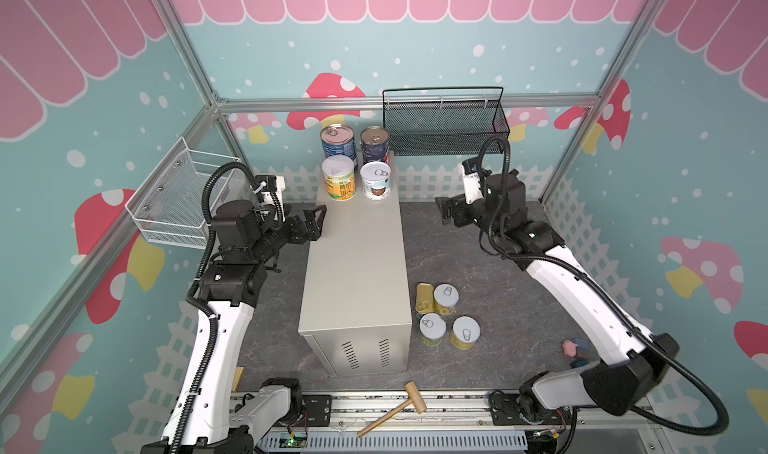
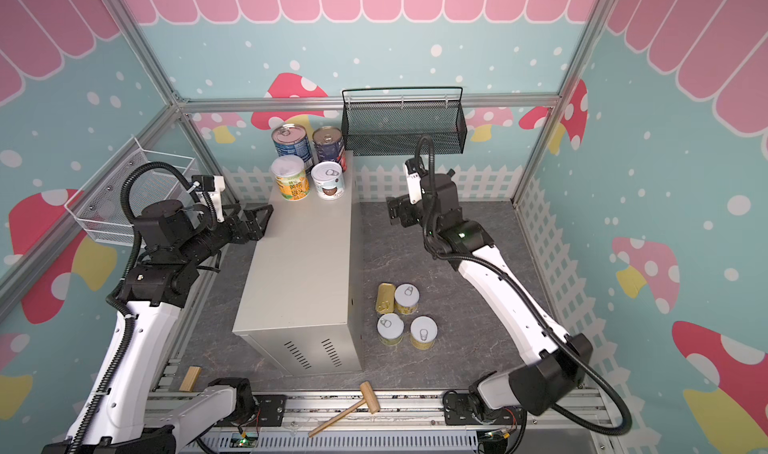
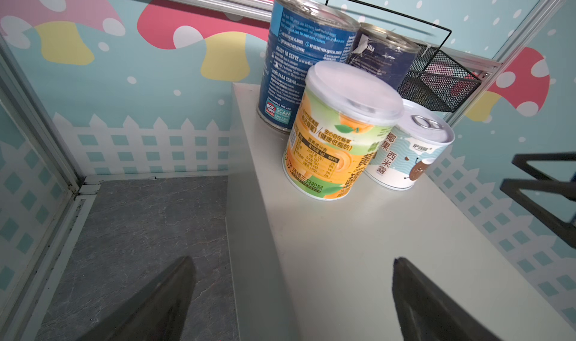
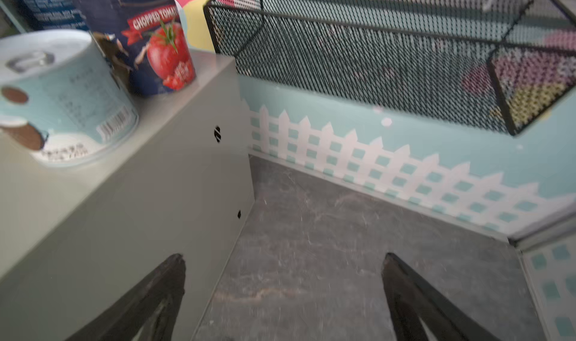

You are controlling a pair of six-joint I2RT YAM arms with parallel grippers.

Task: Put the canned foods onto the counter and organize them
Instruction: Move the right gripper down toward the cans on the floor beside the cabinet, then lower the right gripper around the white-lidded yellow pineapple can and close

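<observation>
The counter (image 1: 357,265) (image 2: 303,265) is a tall beige box in mid-floor. At its far end stand a blue can (image 1: 337,140), a navy tomato can (image 1: 375,144), a yellow-green can (image 1: 339,178) (image 3: 336,130) and a pale blue can (image 1: 375,180) (image 4: 62,99). On the floor to its right lie a flat gold tin (image 1: 424,297) and three short cans (image 1: 446,298) (image 1: 432,328) (image 1: 465,332). My left gripper (image 1: 316,222) (image 3: 292,260) is open and empty over the counter's left edge. My right gripper (image 1: 444,212) (image 4: 282,256) hangs open and empty beside the counter's right wall.
A black mesh basket (image 1: 444,124) hangs on the back wall and a white wire basket (image 1: 183,198) on the left wall. A wooden mallet (image 1: 399,408) lies on the front rail, with a wooden block (image 1: 237,379) at front left. Small pink and blue items (image 1: 575,348) sit under the right arm.
</observation>
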